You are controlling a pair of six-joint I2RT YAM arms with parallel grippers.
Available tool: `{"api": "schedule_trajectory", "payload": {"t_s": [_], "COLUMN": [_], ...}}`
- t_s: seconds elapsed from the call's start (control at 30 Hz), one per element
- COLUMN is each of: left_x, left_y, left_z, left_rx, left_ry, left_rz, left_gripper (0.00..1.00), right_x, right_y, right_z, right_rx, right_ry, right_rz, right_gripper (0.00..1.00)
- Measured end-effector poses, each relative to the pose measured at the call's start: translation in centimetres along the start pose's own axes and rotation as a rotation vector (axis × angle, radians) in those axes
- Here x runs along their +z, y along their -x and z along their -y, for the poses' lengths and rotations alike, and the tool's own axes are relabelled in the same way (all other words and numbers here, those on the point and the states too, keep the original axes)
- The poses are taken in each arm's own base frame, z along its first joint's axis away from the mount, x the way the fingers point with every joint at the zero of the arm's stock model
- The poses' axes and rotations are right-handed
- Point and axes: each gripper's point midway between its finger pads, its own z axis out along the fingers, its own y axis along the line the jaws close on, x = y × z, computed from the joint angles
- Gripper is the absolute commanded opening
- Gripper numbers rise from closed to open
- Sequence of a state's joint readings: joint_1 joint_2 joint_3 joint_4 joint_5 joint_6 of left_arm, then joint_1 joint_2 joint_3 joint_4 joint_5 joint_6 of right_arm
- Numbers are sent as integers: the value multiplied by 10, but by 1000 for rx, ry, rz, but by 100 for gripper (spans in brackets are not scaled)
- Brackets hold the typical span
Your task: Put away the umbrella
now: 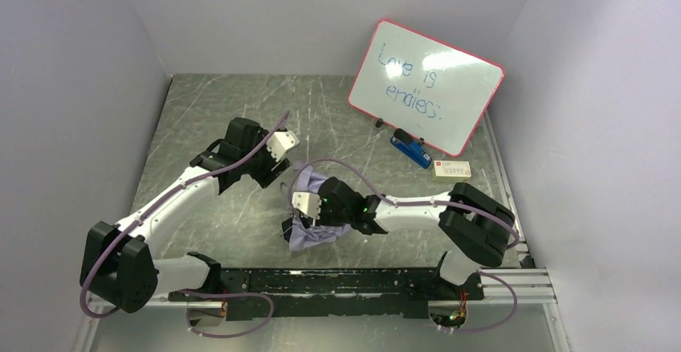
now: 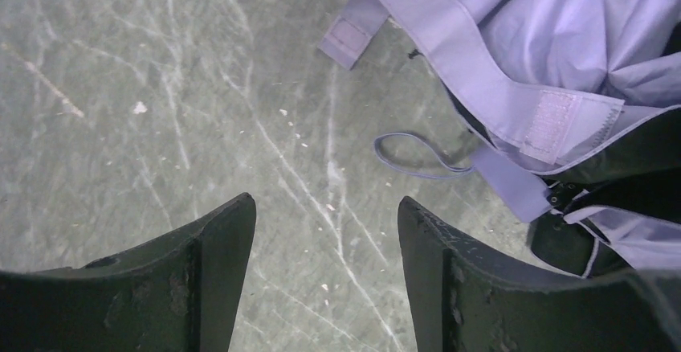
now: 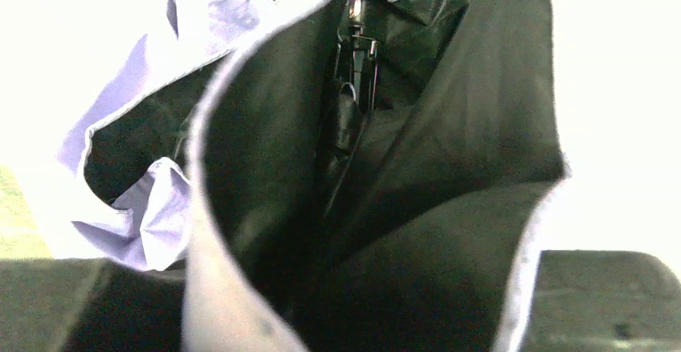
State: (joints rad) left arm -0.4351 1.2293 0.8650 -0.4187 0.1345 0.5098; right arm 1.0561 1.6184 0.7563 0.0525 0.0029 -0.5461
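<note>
the umbrella [image 1: 315, 238] lies collapsed and crumpled on the table [image 1: 225, 119], central and toward the near edge, under your right gripper [image 1: 303, 215]. its bundle runs roughly near-to-far; you cannot tell which end holds the handle. your right fingers [image 3: 88, 304] stand either side of a dark-lined canopy fold, tips hidden, so you cannot tell whether they pinch it. your left gripper [image 2: 325, 268] hangs well open, holding nothing, near the velcro strap [image 2: 554, 123].
</note>
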Motion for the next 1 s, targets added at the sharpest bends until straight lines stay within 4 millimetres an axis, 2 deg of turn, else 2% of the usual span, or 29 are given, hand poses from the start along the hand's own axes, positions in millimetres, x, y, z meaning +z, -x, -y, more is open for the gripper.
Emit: {"api": "schedule_trajectory", "payload": {"t_s": [0.3,0.5,0.53,0.6,0.8,1.0], "left_x": [9,4,3,-1,-7,-1], "left_y": [-9,5,9,17,23,17], "left_z": [29,44,46,50,63,76], "left_rx": [-36,-41,-37,-30,-9,-18], "left_ry": [-158,-278,-297,-339,-421,-489], "left_rz": [-29,-12,-5,12,48,49], "left_gripper": [77,82,84,97,98,98], "right_x": [-8,-14,-14,-14,-14,-15], "right_y": [-2,-9,-9,-9,-9,-8], "right_z": [6,13,14,15,18,18], "right_rx": [-159,-290,-306,-333,-369,-371], "right_ry": [-209,-367,-388,-424,-484,-493], "right_rz": [51,17,12,5,-3,-3], "right_gripper": [25,22,22,22,22,22]}}
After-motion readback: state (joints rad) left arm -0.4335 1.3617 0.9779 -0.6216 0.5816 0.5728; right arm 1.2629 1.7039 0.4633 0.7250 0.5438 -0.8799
